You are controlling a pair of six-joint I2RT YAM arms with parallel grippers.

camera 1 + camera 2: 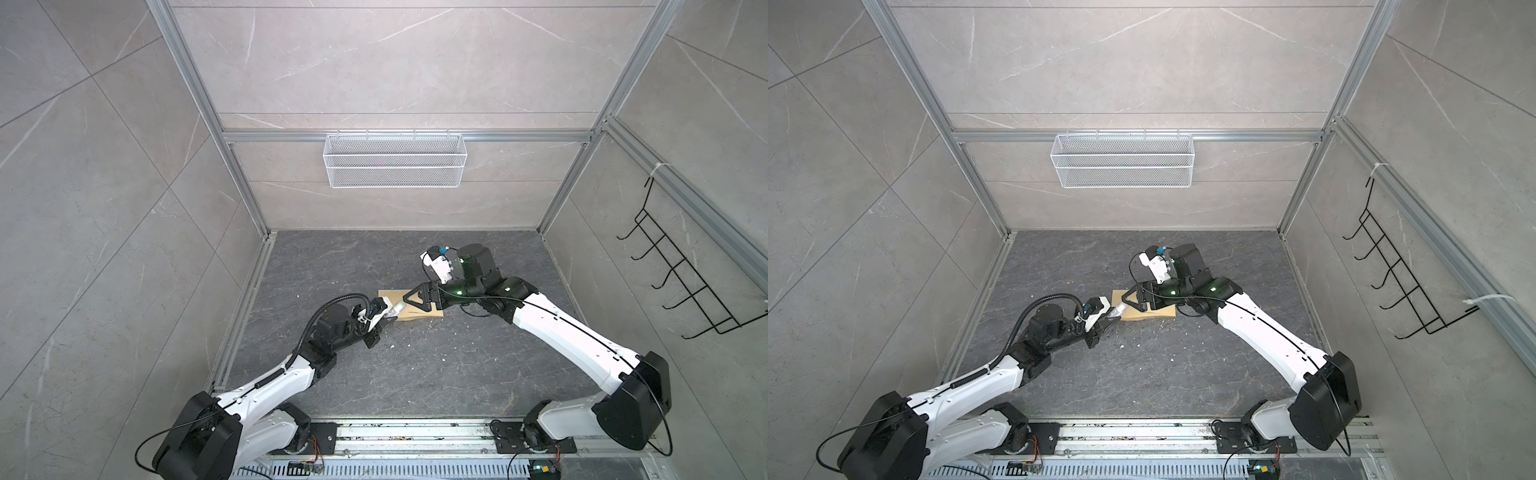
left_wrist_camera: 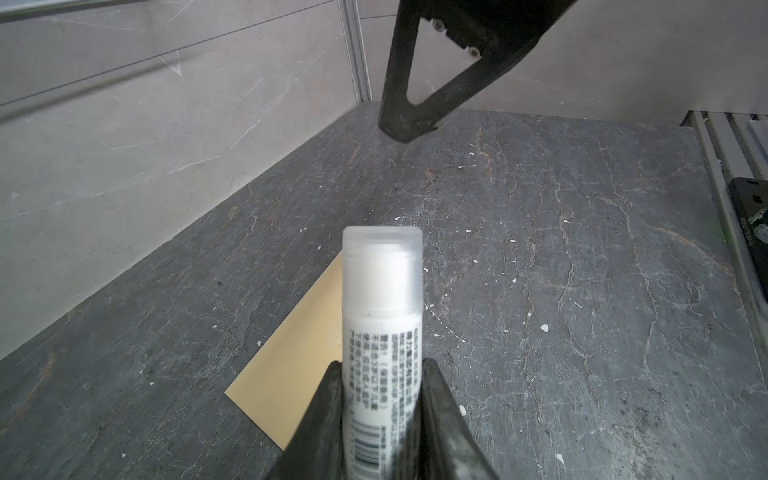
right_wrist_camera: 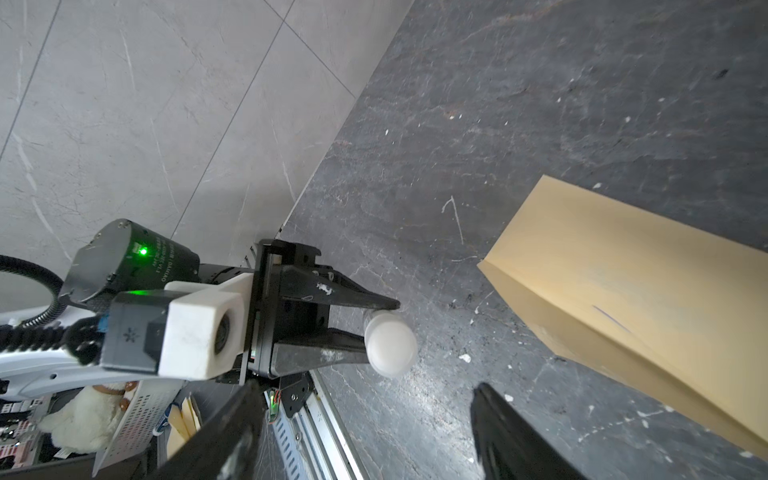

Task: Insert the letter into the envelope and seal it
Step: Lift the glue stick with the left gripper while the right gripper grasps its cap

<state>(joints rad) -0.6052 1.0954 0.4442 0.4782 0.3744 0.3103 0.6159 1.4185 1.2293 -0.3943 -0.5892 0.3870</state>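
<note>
two grippers at the tan envelope (image 3: 623,291), flat on the dark table (image 2: 540,249): left gripper (image 2: 382,374) clamps a capped glue stick (image 2: 382,311); right gripper (image 3: 368,395) spread, empty. letter unseen. light, limp paper likely slides; pin its body, take the flap by its edge.

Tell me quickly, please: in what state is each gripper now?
The left gripper is closed, holding the glue stick.
The right gripper is open, with nothing between its jaws.
</note>
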